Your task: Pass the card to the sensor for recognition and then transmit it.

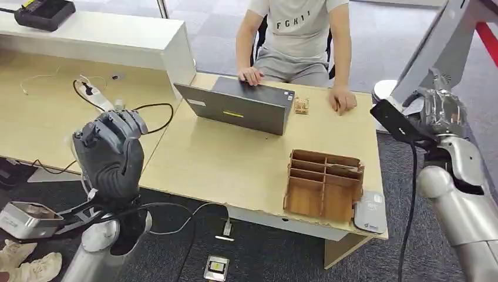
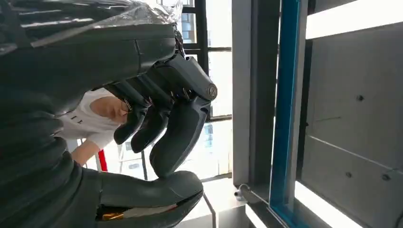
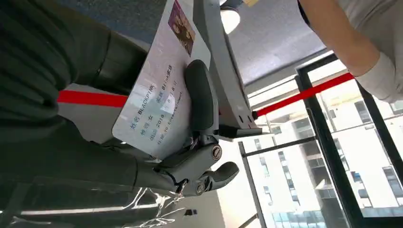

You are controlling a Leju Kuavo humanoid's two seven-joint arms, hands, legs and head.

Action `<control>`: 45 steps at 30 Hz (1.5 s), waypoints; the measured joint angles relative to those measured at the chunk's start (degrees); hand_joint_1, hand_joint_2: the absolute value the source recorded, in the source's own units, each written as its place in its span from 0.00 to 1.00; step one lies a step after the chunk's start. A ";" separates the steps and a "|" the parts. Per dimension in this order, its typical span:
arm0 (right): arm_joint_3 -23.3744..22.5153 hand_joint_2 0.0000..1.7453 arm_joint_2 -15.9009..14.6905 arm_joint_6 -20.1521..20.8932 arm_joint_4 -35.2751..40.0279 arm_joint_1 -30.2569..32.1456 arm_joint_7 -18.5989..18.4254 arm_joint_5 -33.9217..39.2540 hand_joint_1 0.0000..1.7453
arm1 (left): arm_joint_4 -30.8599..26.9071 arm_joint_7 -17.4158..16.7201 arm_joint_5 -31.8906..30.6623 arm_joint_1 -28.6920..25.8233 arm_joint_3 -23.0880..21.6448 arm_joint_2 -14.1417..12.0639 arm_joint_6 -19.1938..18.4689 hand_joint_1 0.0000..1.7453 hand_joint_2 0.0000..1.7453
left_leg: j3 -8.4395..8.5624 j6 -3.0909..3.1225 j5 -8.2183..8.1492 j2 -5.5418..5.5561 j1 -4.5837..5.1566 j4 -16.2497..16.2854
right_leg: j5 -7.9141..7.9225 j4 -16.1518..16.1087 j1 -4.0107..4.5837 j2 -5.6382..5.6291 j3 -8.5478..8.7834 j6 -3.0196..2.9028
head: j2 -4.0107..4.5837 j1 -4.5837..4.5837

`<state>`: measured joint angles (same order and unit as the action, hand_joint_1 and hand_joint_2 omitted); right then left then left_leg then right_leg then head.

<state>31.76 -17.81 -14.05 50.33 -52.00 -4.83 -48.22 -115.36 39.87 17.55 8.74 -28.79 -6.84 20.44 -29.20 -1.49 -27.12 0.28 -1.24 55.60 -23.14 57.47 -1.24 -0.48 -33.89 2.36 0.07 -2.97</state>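
Note:
My right hand [image 1: 440, 111] is raised beyond the table's right edge and holds the card [image 1: 394, 123], which is mostly hidden behind the wrist camera in the head view. In the right wrist view the pale printed card [image 3: 157, 95] with a small photo lies against the fingers, pinned by the thumb [image 3: 202, 95]. The white card sensor [image 1: 370, 212] lies flat on the table's near right corner, below and left of the card. My left hand [image 1: 108, 153] hovers by the table's left edge, fingers [image 2: 161, 137] loosely bent over the thumb, holding nothing.
A wooden compartment organiser [image 1: 324, 183] stands beside the sensor. A grey laptop [image 1: 241, 106] and a small wooden piece [image 1: 301, 106] sit farther back, where a person [image 1: 296, 35] rests both hands. Cables [image 1: 152, 111] trail off the left desk; a small device [image 1: 216, 267] lies on the floor.

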 joint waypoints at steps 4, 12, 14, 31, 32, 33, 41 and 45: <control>1.66 1.00 1.73 0.24 -3.67 -2.42 -0.04 -0.65 1.00 | 0.00 0.11 -0.09 -0.02 -0.04 0.00 0.20 0.86 1.00 | -0.01 0.00 0.00 0.01 0.00 0.00 | 0.00 0.00 0.00 0.01 0.00 0.00 | 0.00 0.02; 3.41 1.00 3.69 0.11 -8.13 -4.40 -0.22 -1.14 1.00 | 0.00 0.11 -0.11 -0.20 -0.04 0.00 0.57 0.86 1.00 | 0.00 0.00 0.00 0.02 0.01 0.01 | 0.00 -0.01 0.00 0.01 0.00 0.00 | 0.00 0.02; 3.65 1.00 3.80 0.15 -8.69 -4.42 -0.30 -1.29 1.00 | 0.02 0.11 -0.11 -0.20 -0.04 0.00 0.57 0.86 1.00 | 0.01 0.00 0.00 0.02 0.01 0.01 | 0.00 -0.01 0.00 0.01 0.00 0.00 | 0.00 0.02; 5.53 1.00 3.95 0.24 -11.27 -4.39 -0.94 -1.51 1.00 | 0.07 -0.09 0.11 0.09 -0.07 0.00 0.26 0.87 1.00 | 0.05 0.00 0.00 0.01 0.01 0.02 | 0.00 -0.01 0.00 0.00 0.00 0.00 | 0.00 0.04; 5.62 1.00 3.95 0.24 -11.30 -4.36 -0.94 -1.55 1.00 | 0.07 -0.11 0.11 0.10 -0.09 0.00 0.22 0.87 1.00 | 0.04 0.00 0.00 0.01 0.01 0.01 | 0.00 -0.01 0.00 0.00 0.00 0.00 | 0.00 0.00; 5.70 1.00 3.95 0.26 -11.36 -4.37 -0.94 -1.61 1.00 | 0.07 -0.13 0.13 0.10 -0.09 0.00 0.11 0.87 1.00 | 0.04 0.00 0.00 0.00 0.01 0.01 | 0.00 -0.01 0.00 0.00 0.00 0.00 | 0.00 0.02; 5.77 1.00 3.95 0.26 -11.51 -4.35 -0.87 -1.92 1.00 | 0.07 -0.26 0.28 0.13 -0.20 0.00 0.11 0.86 1.00 | 0.04 0.00 0.00 0.01 0.01 0.01 | 0.00 -0.01 0.00 0.00 0.00 0.00 | 0.00 0.02; 5.77 1.00 3.98 0.26 -11.51 -4.35 -0.87 -1.92 0.94 | 0.07 -0.26 0.28 0.13 -0.28 0.00 0.11 0.86 1.00 | 0.04 0.00 0.00 0.01 0.01 0.01 | 0.00 -0.01 0.00 0.00 0.00 0.00 | 0.00 0.02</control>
<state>37.53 -13.84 -13.79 38.82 -56.35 -5.70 -50.14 -115.30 39.60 17.84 8.87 -29.07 -6.84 20.55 -29.16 -1.49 -27.12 0.28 -1.23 55.61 -23.14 57.46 -1.24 -0.48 -33.89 2.37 0.07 -2.95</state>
